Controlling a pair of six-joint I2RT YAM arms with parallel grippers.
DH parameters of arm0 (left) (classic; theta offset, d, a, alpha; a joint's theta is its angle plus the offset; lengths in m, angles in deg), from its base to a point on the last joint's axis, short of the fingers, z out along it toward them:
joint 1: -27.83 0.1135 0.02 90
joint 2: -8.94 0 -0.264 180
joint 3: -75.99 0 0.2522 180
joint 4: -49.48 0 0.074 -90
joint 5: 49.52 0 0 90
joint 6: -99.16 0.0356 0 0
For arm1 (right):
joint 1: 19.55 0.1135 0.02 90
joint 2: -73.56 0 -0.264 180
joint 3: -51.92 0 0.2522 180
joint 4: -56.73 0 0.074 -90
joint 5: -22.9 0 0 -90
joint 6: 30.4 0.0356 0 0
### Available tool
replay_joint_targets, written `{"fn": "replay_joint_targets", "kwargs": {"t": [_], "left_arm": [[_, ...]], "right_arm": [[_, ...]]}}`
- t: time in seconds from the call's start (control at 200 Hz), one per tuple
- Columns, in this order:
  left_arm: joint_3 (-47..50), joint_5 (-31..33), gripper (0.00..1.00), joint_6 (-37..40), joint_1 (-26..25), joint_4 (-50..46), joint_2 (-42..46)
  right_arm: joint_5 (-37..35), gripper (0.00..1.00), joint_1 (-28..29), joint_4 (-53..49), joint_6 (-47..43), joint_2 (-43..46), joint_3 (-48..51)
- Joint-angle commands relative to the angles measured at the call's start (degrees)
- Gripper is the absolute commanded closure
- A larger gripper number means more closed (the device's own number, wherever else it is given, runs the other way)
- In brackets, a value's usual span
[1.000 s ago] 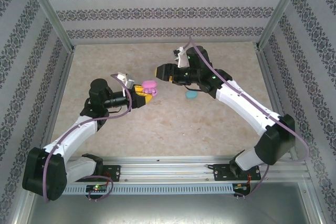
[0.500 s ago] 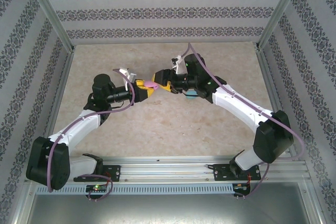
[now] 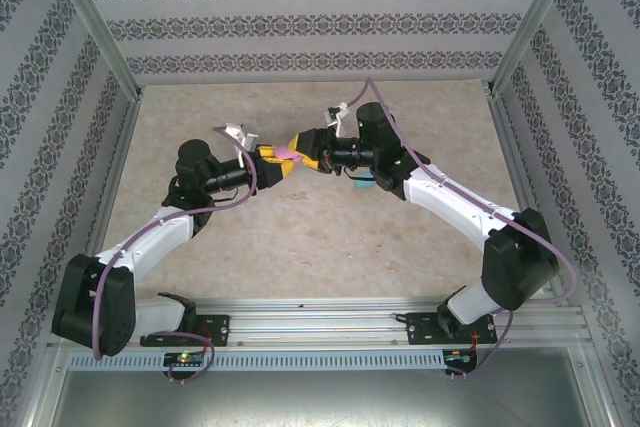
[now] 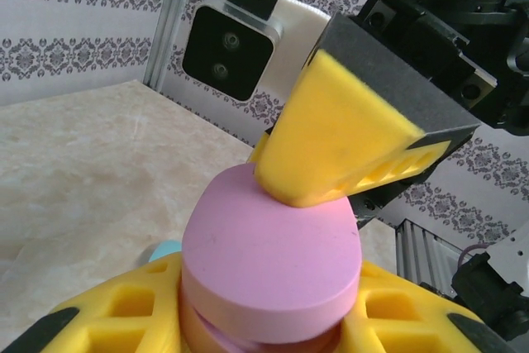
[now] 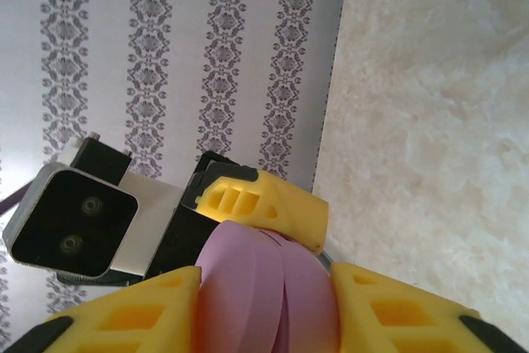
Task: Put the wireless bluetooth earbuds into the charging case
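The pink oval charging case is held above the table's middle between both grippers. My left gripper is shut on its lower half; the yellow fingers flank the case in the left wrist view. My right gripper comes from the opposite side and is shut on the same case, one finger on each face with the seam between them. One right finger presses on the lid's far edge. The earbuds are out of view.
A light blue oval case lies on the marble tabletop under the right arm, and shows as a blue edge past the left fingers. Patterned walls and metal posts enclose the table.
My right gripper turned a little beside the pink case and closed on it. The left gripper shifted slightly toward the table's far side with the case.
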Motion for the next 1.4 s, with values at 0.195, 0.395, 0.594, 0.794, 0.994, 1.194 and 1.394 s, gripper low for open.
{"fn": "replay_joint_targets", "kwargs": {"t": [0.195, 0.395, 0.594, 0.794, 0.994, 1.194, 1.394], "left_arm": [[-1.9, -1.3, 0.55, 1.8, -0.5, 0.8, -1.1], [-2.6, -3.4, 0.44, 2.9, -0.5, 0.1, -1.3], [-2.7, -0.8, 0.34, 7.4, -0.5, -5.9, 1.3], [-0.9, 7.7, 0.18, 15.1, -0.2, -16.0, 6.9], [2.2, 15.4, 0.13, 19.0, 0.5, -23.4, 12.8], [5.8, 19.9, 0.12, 18.6, 0.8, -25.7, 16.3], [8.0, 22.7, 0.11, 18.6, 1.0, -26.9, 18.1]], "right_arm": [[3.5, 0.71, -0.8, 11.7, 7.3, -2.0, 2.5], [4.0, 0.77, -1.6, 14.6, 9.3, -2.7, 3.4], [3.6, 0.81, -2.6, 15.2, 8.8, -2.9, 4.6], [1.0, 0.81, -6.3, 10.2, 1.8, -2.5, 8.0], [-4.7, 0.82, -7.4, -1.6, -13.3, -6.8, 8.7], [-5.0, 0.83, -6.9, 2.9, -16.9, -17.9, 10.0], [-7.5, 0.80, -6.1, 4.1, -19.3, -23.1, 10.8]]}}
